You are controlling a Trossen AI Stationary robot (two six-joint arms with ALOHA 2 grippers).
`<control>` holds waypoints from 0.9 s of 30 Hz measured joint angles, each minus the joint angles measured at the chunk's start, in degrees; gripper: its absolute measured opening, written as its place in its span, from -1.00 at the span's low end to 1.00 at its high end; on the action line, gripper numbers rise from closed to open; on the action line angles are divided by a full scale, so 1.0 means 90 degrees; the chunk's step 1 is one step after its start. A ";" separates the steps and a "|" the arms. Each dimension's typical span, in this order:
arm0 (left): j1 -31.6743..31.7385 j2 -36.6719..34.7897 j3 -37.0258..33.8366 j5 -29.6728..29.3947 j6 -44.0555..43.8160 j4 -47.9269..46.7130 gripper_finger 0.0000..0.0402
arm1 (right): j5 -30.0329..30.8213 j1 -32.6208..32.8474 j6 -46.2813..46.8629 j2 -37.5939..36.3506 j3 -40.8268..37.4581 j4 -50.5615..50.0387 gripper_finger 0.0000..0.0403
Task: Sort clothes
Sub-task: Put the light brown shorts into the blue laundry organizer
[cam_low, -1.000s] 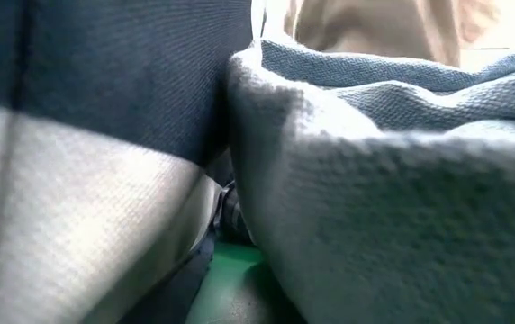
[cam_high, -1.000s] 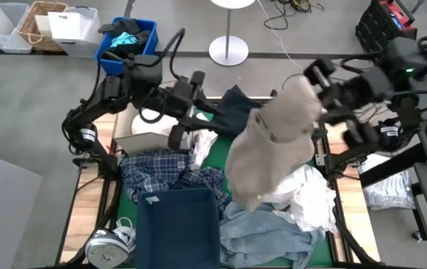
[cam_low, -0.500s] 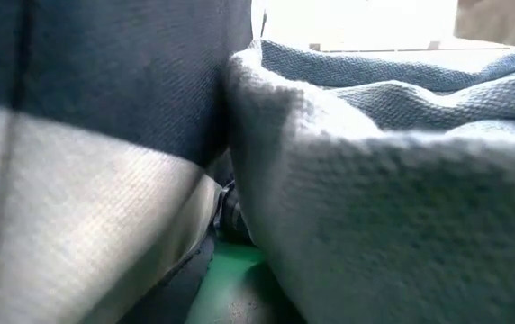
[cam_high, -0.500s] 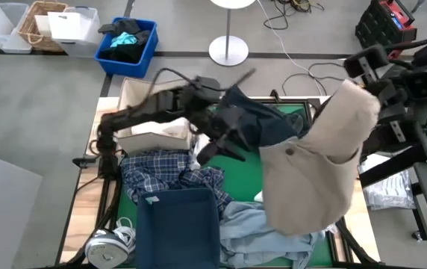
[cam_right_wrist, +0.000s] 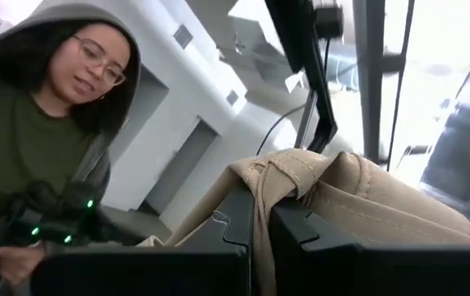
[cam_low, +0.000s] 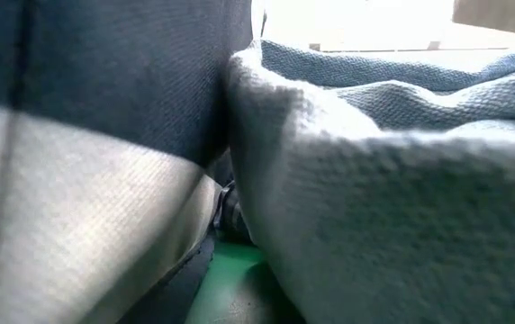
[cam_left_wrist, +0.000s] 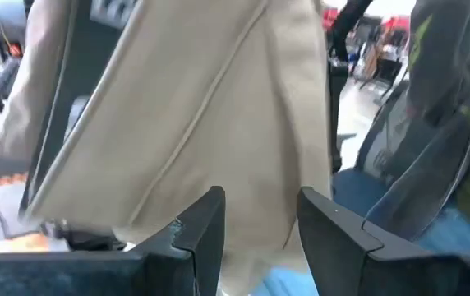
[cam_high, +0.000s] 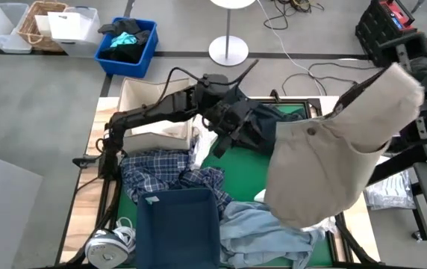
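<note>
Your right gripper (cam_right_wrist: 260, 215) is clamped on the waistband of the tan trousers (cam_high: 333, 161), held high over the table's right side, so the garment hangs with its long axis running down and in toward the table centre, its lower end hanging free above the white shirts (cam_high: 319, 224) and the light blue denim (cam_high: 262, 232). Your left gripper (cam_left_wrist: 260, 215) has its fingers parted with nothing between them; it hovers over the dark navy piece (cam_high: 266, 123) at the table's far middle, facing the hanging trousers from the left. That makes it the nearer arm for a second hold on the trousers' free end, which lies to its right and nearer the front edge.

The blue-white plaid shirt (cam_high: 157, 173) lies on the left of the green mat (cam_high: 240, 172), with a dark blue bin (cam_high: 176, 228) just in front of it; what is in that bin I can't make out from above. Beyond the table a blue crate (cam_high: 128, 46) holds a small black and teal bundle (cam_high: 124, 39), and a wicker basket (cam_high: 38, 22) stands near it. A person (cam_right_wrist: 42, 123) shows in the right wrist view. The low view is blocked by fabric.
</note>
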 joint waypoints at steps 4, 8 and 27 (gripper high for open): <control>0.0091 0.0000 -0.0520 0.0524 -0.0793 0.0956 -0.34 | -0.0220 -0.0002 0.0002 -0.0099 0.0000 0.0005 -0.96; 0.0079 0.0044 -0.1257 0.1167 -0.2375 0.2837 -0.34 | -0.0328 0.0000 -0.0010 -0.0139 0.0000 0.0000 -0.96; 0.0148 0.0862 -0.2736 -0.0422 -0.5143 0.7315 0.15 | -0.0634 0.0000 0.0284 0.0023 -0.0007 -0.0059 -0.96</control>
